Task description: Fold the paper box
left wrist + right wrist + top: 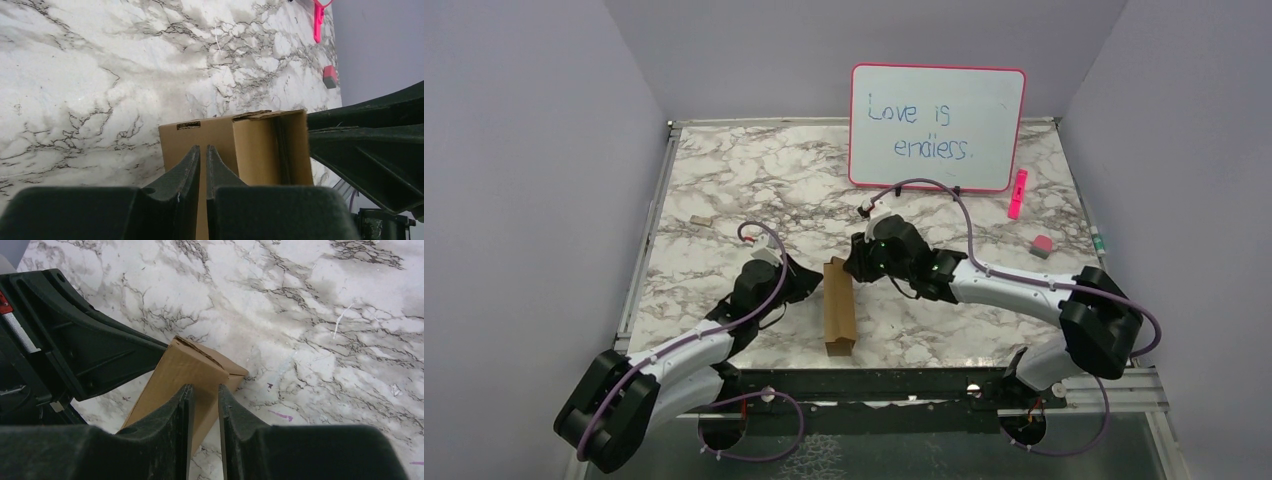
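The paper box [838,305] stands part-formed near the centre of the worktop [724,200], its length running from 12 to 6 o'clock. The left end effector [203,149] appears pinched on the 9 o'clock wall. Whether the right end effector [204,391], at the 12 o'clock end, grips anything cannot be told. Should opposing pulls be applied, the wall could be creased or torn, or the box toppled.

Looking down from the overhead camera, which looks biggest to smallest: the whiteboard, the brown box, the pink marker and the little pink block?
1. whiteboard
2. paper box
3. pink marker
4. pink block
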`<control>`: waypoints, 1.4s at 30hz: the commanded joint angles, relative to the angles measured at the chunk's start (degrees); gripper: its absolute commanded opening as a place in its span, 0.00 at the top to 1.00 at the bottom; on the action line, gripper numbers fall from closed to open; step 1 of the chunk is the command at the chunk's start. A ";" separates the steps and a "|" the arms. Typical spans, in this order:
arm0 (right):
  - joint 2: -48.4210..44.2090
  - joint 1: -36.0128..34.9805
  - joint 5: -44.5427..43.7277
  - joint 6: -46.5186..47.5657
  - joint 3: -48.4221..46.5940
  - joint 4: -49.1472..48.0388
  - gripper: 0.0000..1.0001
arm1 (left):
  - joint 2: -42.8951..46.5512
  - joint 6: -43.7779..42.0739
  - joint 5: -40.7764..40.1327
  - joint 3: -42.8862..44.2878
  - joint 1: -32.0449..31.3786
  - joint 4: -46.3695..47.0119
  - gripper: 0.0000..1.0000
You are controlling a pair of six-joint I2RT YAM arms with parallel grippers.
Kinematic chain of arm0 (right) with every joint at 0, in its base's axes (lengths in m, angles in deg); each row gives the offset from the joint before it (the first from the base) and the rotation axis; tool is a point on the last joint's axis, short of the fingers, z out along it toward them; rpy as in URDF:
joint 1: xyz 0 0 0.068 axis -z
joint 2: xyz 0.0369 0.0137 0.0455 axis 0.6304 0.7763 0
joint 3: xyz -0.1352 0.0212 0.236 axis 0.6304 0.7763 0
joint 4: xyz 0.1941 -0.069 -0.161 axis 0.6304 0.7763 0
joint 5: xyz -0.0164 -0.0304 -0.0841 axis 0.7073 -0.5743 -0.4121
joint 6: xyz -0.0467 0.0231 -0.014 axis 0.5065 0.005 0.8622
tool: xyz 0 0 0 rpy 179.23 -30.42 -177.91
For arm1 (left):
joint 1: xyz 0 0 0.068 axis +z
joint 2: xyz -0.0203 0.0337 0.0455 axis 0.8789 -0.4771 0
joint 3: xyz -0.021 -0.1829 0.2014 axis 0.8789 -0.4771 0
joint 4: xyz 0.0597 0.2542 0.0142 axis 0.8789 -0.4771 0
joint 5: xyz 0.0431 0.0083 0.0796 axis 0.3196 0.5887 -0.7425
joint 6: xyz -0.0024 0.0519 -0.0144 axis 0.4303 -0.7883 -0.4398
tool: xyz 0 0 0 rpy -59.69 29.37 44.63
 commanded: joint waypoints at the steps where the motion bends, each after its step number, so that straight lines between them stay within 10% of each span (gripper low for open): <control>1: 3.05 -0.32 3.09 -0.18 -1.51 -0.79 0.72 | -1.54 -1.21 2.24 2.82 -1.04 1.94 0.90; 29: 1.23 -0.34 1.16 4.12 -5.84 6.68 0.72 | -4.39 -4.73 -2.74 7.57 -3.46 3.35 0.87; 42: -4.68 -9.13 6.64 4.83 -4.30 12.91 0.68 | 10.20 -6.16 -3.30 8.07 -3.46 -24.49 0.82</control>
